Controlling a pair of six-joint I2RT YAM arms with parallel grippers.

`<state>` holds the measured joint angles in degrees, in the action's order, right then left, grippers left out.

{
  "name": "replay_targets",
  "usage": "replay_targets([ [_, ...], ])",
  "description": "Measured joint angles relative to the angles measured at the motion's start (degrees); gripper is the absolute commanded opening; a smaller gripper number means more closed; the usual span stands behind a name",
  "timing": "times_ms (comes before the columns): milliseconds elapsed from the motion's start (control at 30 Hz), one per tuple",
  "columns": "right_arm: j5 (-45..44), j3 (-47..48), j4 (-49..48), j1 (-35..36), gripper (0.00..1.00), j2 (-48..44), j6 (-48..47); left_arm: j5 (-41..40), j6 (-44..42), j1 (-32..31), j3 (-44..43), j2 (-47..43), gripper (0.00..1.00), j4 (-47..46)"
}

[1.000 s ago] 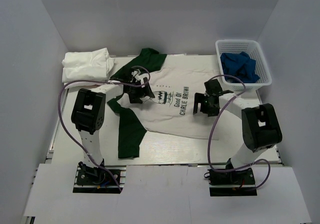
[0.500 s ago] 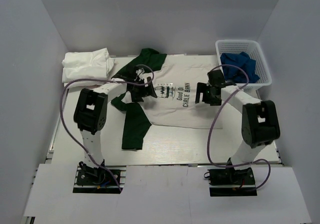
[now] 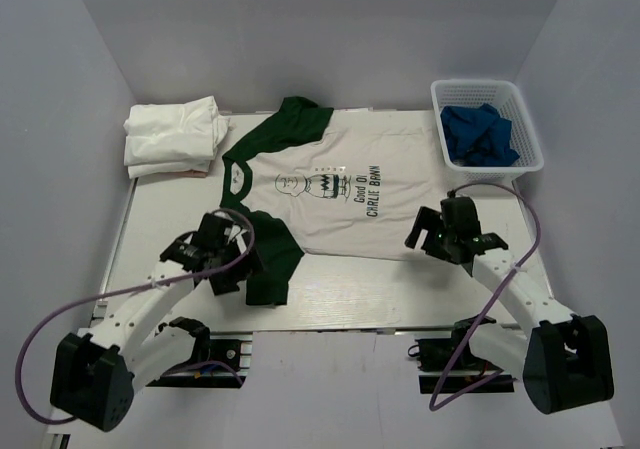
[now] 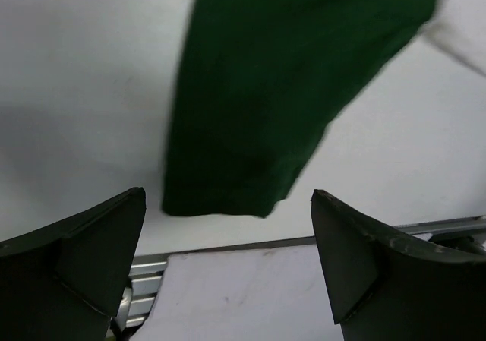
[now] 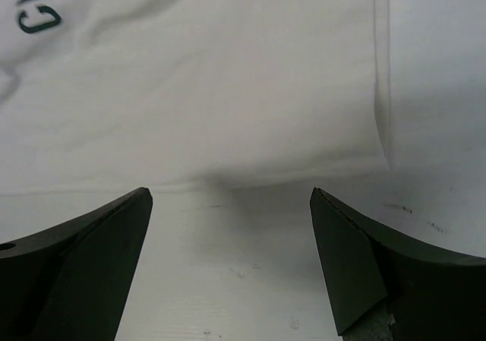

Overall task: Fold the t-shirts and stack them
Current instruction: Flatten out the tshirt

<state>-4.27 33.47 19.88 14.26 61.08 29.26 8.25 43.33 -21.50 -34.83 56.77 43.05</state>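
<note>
The Charlie Brown t-shirt [image 3: 345,204] lies spread flat on the white tabletop [image 3: 350,294]. Its print faces up, its collar points toward the left side, and its bottom hem [image 3: 430,204] lies toward the right. One dark green sleeve [image 3: 300,119] reaches toward the far edge. The other sleeve [image 3: 268,264] lies flat toward the front edge of the tabletop. A stack of folded white t-shirts [image 3: 172,134] sits in the far left corner, just beside the printed shirt's collar end. A white plastic basket [image 3: 478,85] holding blue cloth [image 3: 480,134] stands in the far right corner.

The left end effector [image 4: 228,195] hangs low over the near sleeve. Its two fingers [image 4: 91,242] are spread wide with nothing between them. In the left wrist view the cuff end of the sleeve lies on the tabletop in front of the gap, with the metal rail of the tabletop's edge below it.

The right end effector [image 5: 230,193] hovers just off the shirt's hem near its front corner. Its fingers [image 5: 364,257] are also fully apart and hold nothing. The right wrist view shows the white hem resting flat, with bare tabletop under the gap.
</note>
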Motion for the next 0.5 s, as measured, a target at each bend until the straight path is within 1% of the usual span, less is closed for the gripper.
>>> replay_targets([
  [67, -0.17, -2.67, 0.04, -0.02, 0.9, -0.94, 1.44, -0.31, 2.01, 0.0, 3.82, -2.93, 1.0, 1.6],
  [167, -0.61, -3.82, 0.07, -0.31, 0.9, -0.9, 2.89, 0.02, 4.39, 0.0, 6.93, -2.62, 0.98, 0.98],
  [233, -1.62, -3.8, -0.11, -0.61, 0.9, -0.28, 3.58, 0.2, 5.66, 0.0, 8.35, -0.2, 0.87, -0.9],
  [267, -1.88, -3.8, -0.13, -0.76, 0.9, 0.11, 3.67, 0.83, 6.36, 0.04, 8.5, 1.27, 0.79, -1.4],
  [300, -2.12, -3.8, -0.11, -1.01, 0.9, 0.76, 3.78, 1.14, 6.78, 0.04, 8.41, 2.12, 0.64, -2.12],
  [367, -2.21, -3.87, -0.2, -1.55, 0.9, 2.32, 4.0, 1.6, 7.5, 0.0, 8.59, 3.89, 0.48, -3.67],
  [400, -2.1, -4.13, -0.46, -1.84, 0.9, 2.97, 4.17, 2.05, 7.67, 0.0, 8.66, 4.9, 0.33, -4.35],
  [467, -1.38, -4.66, -0.68, -2.49, 0.9, 4.33, 4.59, 2.54, 7.8, 0.04, 9.11, 5.86, 0.21, -5.4],
  [500, -0.61, -4.46, -1.27, -2.82, 0.9, 4.57, 4.81, 2.8, 7.87, 0.0, 9.31, 5.9, 0.04, -5.68],
])
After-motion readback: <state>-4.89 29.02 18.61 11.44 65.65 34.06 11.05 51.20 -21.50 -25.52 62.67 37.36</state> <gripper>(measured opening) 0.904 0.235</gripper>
